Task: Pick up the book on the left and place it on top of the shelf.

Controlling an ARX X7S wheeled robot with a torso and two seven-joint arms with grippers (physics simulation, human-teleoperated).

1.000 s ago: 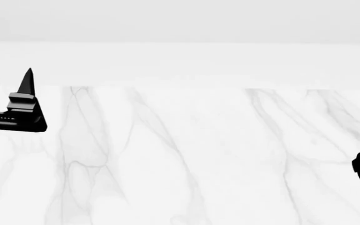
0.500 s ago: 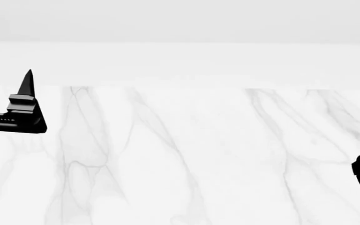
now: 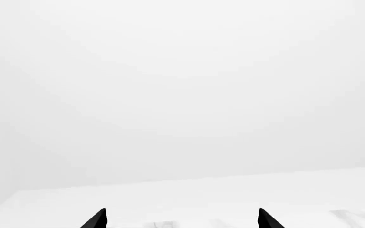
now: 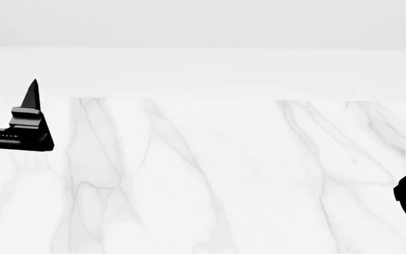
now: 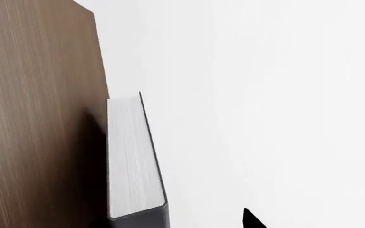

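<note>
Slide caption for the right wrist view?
Book standing beside the brown shelf panel; one right fingertip in frame.

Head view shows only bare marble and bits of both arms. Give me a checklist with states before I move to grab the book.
1. Left gripper open: ok; the left wrist view shows two fingertips well apart with nothing between them.
2. Right gripper state: cannot tell; only one dark tip shows in the right wrist view.
3. Book located: cannot tell; a book with white page edges and a dark cover stands against the shelf in the right wrist view, but whether it is the left one is unclear.
4. Book visible in the head view: not ok; only the marble table shows.
5. Shelf top visible: not ok.
</note>
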